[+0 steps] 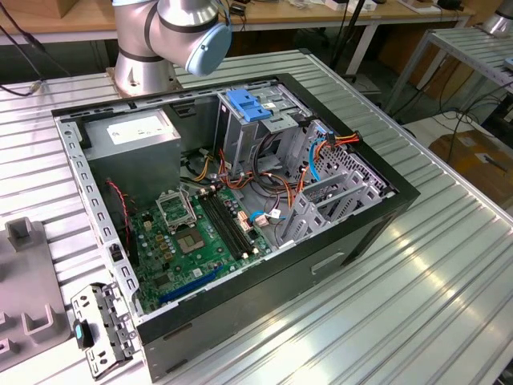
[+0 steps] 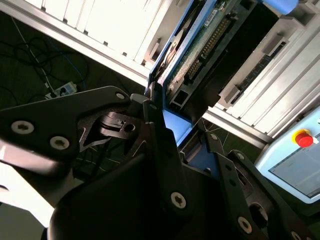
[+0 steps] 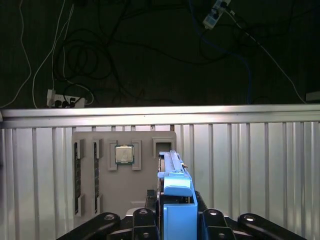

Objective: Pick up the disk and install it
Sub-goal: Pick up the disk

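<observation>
The disk (image 3: 172,170) is a dark flat drive in a bright blue plastic carrier frame, held on edge. In both wrist views my gripper (image 3: 177,220) is shut on it, a black finger on either side of the blue frame. The second wrist view has the disk (image 2: 200,55) with its green circuit board and connector showing, reaching away from the gripper (image 2: 182,132). The disk hangs over a grey holder tray (image 3: 100,200) on the ribbed metal table. The open computer case (image 1: 385,216) lies on the table in the exterior view.
Inside the case are a green motherboard (image 1: 200,233), a grey drive cage with a blue handle (image 1: 244,108) and loose cables. A processor chip (image 3: 124,154) sits in the grey tray. Beyond the table edge (image 3: 160,114), cables and power strips lie on the dark floor.
</observation>
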